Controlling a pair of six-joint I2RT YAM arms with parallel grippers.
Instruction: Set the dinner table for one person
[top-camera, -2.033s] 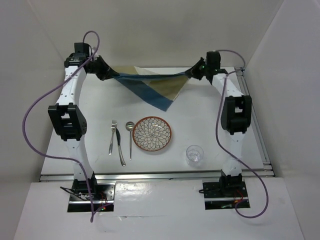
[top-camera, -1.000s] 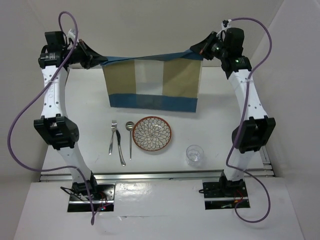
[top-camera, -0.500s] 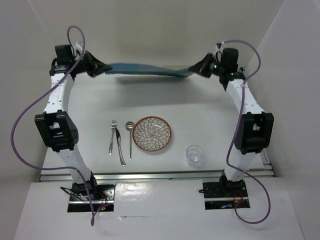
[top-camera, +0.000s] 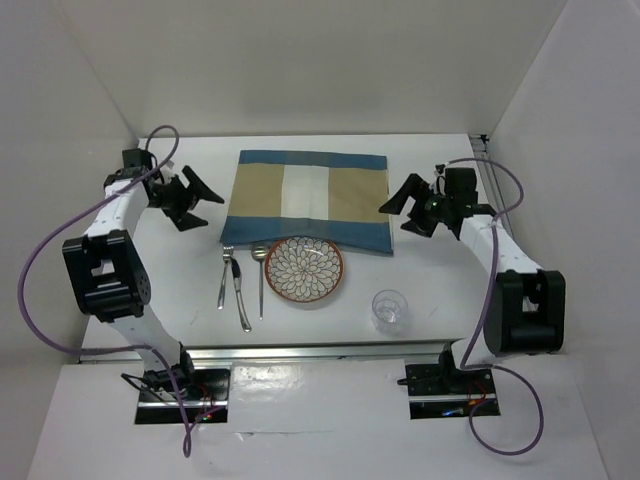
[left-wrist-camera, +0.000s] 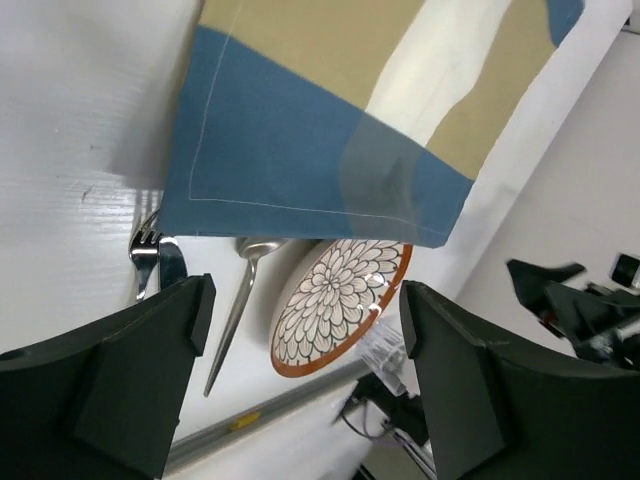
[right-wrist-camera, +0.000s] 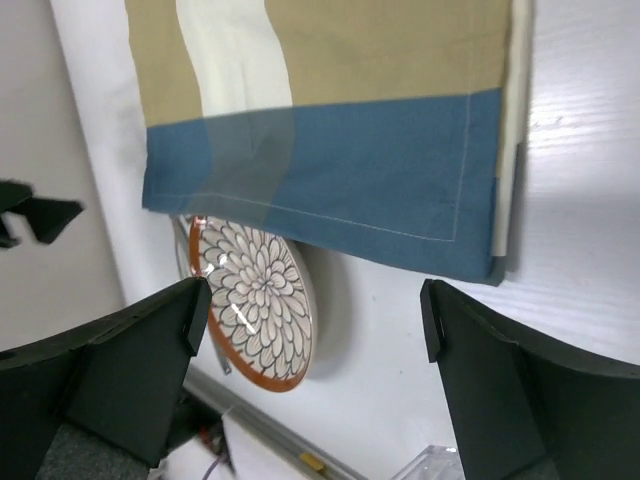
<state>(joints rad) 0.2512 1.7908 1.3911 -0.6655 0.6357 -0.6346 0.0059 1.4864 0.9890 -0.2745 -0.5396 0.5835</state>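
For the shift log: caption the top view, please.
Striped placemat lies flat, near edge at the plate's far rim; left claw and right claw open beside it.

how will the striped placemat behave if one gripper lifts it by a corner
Likely floppy: the placemat is thin stitched cloth, and its near edge lies over the far rim of the plate. Probably light; lifted by one corner it would sag and fold. Dragging it might nudge the fork by its edge.
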